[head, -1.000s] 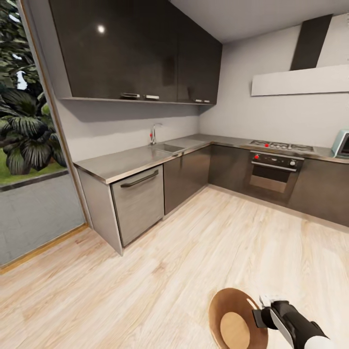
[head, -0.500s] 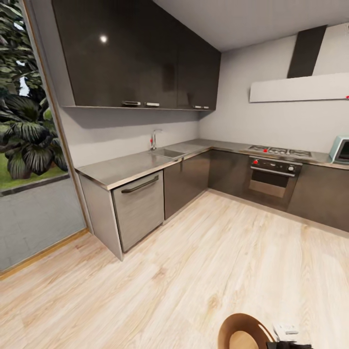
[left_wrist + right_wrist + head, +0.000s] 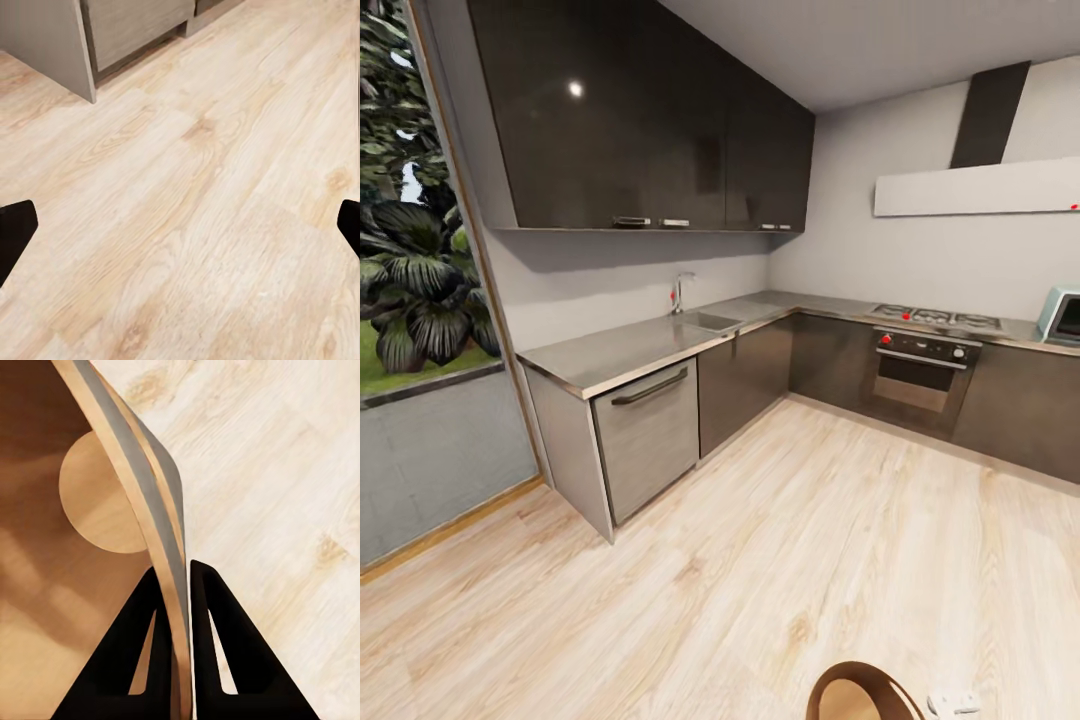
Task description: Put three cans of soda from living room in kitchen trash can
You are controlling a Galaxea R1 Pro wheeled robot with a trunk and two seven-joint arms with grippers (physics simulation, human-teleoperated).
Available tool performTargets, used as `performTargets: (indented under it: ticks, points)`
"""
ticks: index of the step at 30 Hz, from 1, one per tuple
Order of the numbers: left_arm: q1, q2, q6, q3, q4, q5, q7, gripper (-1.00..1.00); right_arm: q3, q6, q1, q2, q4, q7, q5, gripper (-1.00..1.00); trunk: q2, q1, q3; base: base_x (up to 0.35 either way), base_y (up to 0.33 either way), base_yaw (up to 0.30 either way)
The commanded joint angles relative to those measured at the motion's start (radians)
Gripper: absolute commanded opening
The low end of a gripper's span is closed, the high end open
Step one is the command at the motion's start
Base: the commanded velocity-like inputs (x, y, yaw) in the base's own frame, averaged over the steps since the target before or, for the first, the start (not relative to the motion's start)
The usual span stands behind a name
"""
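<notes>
Right wrist view: right gripper (image 3: 178,585) pinches tash can (image 3: 45,540) rim.

Tash can (image 3: 857,688): being cut off by the head view's lower edge, only its upper rim being shown.
Left gripper (image 3: 180,229): only two dark fingertips being shown at the picture's sides.
Microwave (image 3: 1063,316): being cropped at the right edge.

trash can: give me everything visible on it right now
The trash can is a round bucket with a tan-brown, wood-like inside, a lighter round bottom disc and a thin grey-edged rim. It holds no cans. The right gripper is shut on its wall, one finger inside, one outside. In the head view its rim shows over the wood floor.
</notes>
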Motion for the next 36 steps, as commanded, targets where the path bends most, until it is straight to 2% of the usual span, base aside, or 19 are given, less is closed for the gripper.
performTargets:
  ticks: [1,2,3,7,10,16,21,36]
  points:
    - [0.0,-0.001,-0.007,0.001,-0.035,0.0,0.0,1.0,-0.004,-0.001,0.005,0.0,-0.002,0.008,-0.004,-1.0,0.007,-0.004,0.003,0.0,0.0,0.0]
    - [0.0,-0.001,-0.01,0.001,-0.078,0.0,0.0,1.0,-0.005,-0.002,0.011,0.0,-0.003,0.009,-0.004,-1.0,0.014,-0.008,0.006,0.0,0.0,0.0]
    - [0.001,-0.002,-0.012,0.001,-0.163,0.0,-0.001,1.0,-0.006,-0.004,0.019,-0.001,-0.003,0.01,-0.004,-1.0,0.014,-0.008,0.006,0.0,0.0,0.0]
    - [0.001,-0.003,-0.011,0.001,-0.222,-0.002,0.0,1.0,-0.007,-0.014,0.024,0.001,-0.005,0.011,-0.004,-1.0,0.014,-0.008,0.006,0.0,0.0,0.0]
    - [0.001,-0.003,-0.011,0.002,-0.206,-0.003,0.002,1.0,-0.006,-0.015,0.025,0.004,-0.007,0.011,-0.004,-1.0,0.014,-0.008,0.006,0.0,0.0,0.0]
    - [-0.007,-0.003,-0.017,-0.001,-0.065,-0.002,0.007,1.0,-0.004,-0.017,0.026,0.011,-0.013,0.01,-0.004,-1.0,0.014,-0.008,0.006,-0.002,0.0,0.0]
    - [-0.02,-0.002,-0.019,-0.004,-0.008,-0.003,0.009,1.0,-0.005,-0.017,0.026,0.014,-0.016,0.009,-0.005,-1.0,0.014,-0.008,0.006,-0.178,0.0,0.0]
    - [-0.022,-0.002,-0.02,-0.006,0.009,-0.005,0.009,1.0,-0.004,-0.017,0.026,0.014,-0.016,0.007,-0.004,-1.0,0.014,-0.008,0.006,-0.309,0.0,0.0]
